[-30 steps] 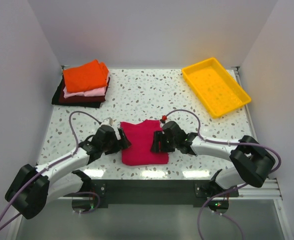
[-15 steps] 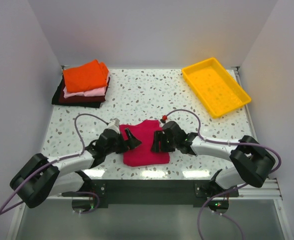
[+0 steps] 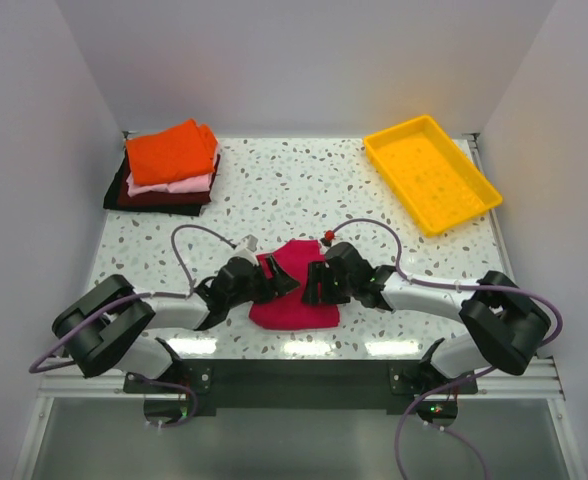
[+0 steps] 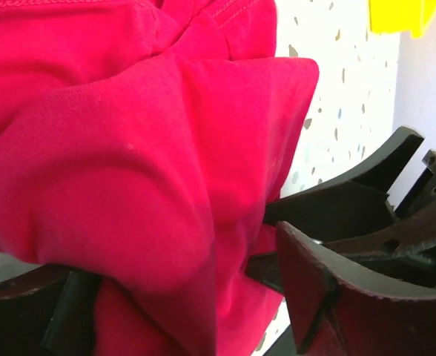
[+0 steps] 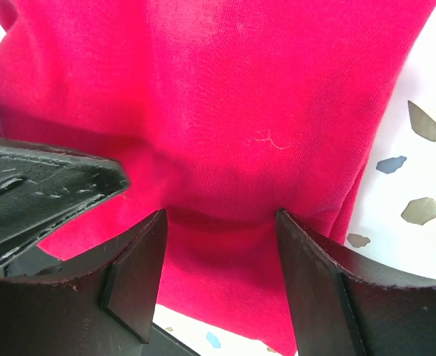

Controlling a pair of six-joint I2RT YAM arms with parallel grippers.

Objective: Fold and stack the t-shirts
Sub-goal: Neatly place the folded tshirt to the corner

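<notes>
Crimson t-shirt (image 3: 296, 302) lay at the middle of the table's (image 3: 274, 190) near edge, left flap raised. Left gripper (image 3: 276, 277) grasped that flap. Left wrist view showed bunched cloth filling its jaws, with the right gripper's fingers (image 4: 351, 196) just beyond. Right gripper (image 3: 314, 285) sat on the shirt's right side. Only the right wrist view showed its jaws spread, fingertips (image 5: 136, 274) pressing cloth. Top view showed orange shirt (image 3: 171, 152), pale pink shirt (image 3: 189, 184) and dark maroon shirt (image 3: 159, 198) stacked at the far-left corner, and yellow tray (image 3: 394, 165) at the far-right corner.

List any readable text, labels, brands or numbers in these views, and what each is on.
None readable.
The crimson t-shirt, the folded stack and the yellow tray carry no visible print, and no neck label shows in any view.
</notes>
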